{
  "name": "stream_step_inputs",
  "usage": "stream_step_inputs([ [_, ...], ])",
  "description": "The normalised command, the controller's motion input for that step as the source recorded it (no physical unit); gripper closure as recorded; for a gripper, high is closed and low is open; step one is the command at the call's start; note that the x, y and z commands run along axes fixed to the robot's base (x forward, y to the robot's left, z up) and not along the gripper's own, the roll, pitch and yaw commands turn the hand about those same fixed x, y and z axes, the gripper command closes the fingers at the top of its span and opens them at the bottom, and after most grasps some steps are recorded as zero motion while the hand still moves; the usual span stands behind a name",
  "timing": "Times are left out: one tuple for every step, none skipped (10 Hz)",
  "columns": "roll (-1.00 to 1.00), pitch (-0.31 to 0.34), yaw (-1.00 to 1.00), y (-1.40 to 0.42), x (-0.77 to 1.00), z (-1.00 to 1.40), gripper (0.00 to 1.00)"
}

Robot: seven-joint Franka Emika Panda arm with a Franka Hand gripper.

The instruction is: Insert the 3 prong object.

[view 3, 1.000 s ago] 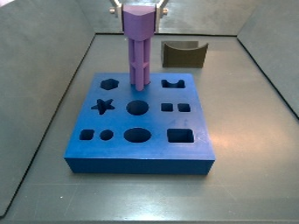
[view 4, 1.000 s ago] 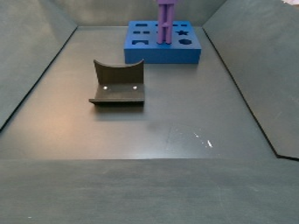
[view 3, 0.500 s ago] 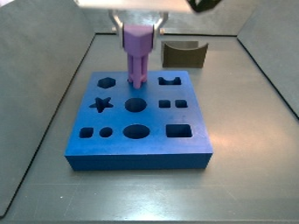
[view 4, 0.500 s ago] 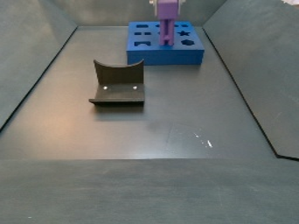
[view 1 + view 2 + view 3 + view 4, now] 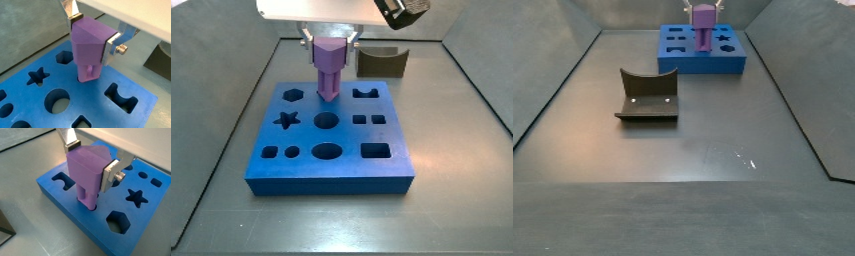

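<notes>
Light-purple 3 prong object [image 5: 90,47] stands upright, clamped between the gripper's [image 5: 93,27] silver fingers [image 5: 115,42], its lower end sunk into a hole of the blue block [image 5: 331,135].

A light-purple 3 prong object [image 5: 90,47] is showing between the end effector's [image 5: 94,29] silver fingers [image 5: 113,44], over a bright blue block [image 5: 329,140]; a dark olive curved block [image 5: 648,95] is lying on the grey counter [image 5: 700,150].
</notes>
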Motion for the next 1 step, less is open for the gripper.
stream_step_inputs([
  [0.0,0.0,0.0,0.0,0.0,0.0,1.0],
])
